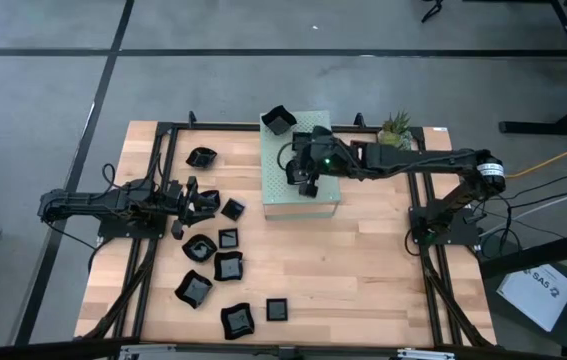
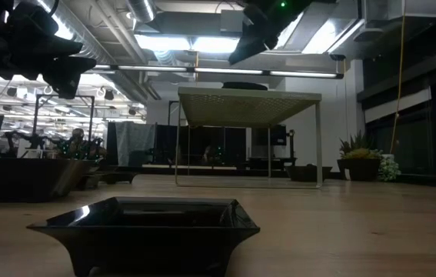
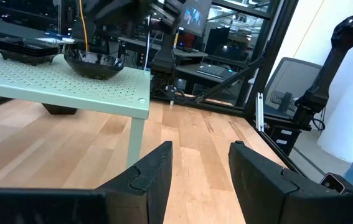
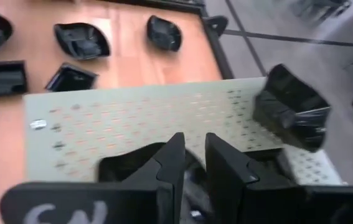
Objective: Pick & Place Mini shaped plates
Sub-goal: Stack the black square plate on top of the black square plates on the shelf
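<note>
Several mini shaped plates, small glossy black dishes (image 1: 228, 266), lie flat on the wooden table's left half. Three more rest on top of the pale green perforated box (image 1: 303, 205): one at its far left corner (image 4: 291, 115), one next to it and a bowl-like one (image 3: 93, 62) just below my right gripper (image 4: 195, 158). That gripper hovers over the box, slanting down. Its fingers stand a narrow gap apart with nothing between them. My left gripper (image 3: 200, 168) waits open and level at the table's left, among the plates.
A tiny pineapple-like plant (image 1: 395, 128) stands at the back, right of the box. One plate (image 2: 144, 227) sits near the table's front edge. Bare wood lies in front of the box and across the table's right half (image 1: 363, 270).
</note>
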Robot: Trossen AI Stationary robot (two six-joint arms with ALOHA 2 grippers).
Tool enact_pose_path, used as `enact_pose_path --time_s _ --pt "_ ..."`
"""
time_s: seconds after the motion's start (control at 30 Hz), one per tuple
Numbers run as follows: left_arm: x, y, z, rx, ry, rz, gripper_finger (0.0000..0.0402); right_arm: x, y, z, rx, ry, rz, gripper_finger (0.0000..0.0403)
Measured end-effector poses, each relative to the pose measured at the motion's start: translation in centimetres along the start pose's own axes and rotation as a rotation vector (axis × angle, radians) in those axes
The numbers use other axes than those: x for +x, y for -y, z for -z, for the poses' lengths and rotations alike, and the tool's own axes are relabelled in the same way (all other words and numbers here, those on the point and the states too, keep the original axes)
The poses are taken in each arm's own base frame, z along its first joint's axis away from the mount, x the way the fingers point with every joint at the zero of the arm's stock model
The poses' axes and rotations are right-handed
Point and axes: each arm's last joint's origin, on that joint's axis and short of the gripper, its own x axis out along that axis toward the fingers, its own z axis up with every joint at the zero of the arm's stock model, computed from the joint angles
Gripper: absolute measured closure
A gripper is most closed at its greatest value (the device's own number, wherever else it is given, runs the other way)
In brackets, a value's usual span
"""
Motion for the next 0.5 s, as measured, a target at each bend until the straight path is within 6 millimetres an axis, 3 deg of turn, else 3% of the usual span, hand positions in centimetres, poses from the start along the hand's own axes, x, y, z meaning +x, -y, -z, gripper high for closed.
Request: enact_pose_path --time_s 0.3,0.5 --pt "0.0 0.0 0.0 0.000 0.000 0.001 0.0249 -1.1 -3.3 -0.5 -0.024 0.024 -0.097 0.0336" --pt "0.0 0.0 0.0 0.000 0.000 0.001 0.0249 -2.2 -4.5 -0.8 -0.021 0.048 -0.132 0.0295"
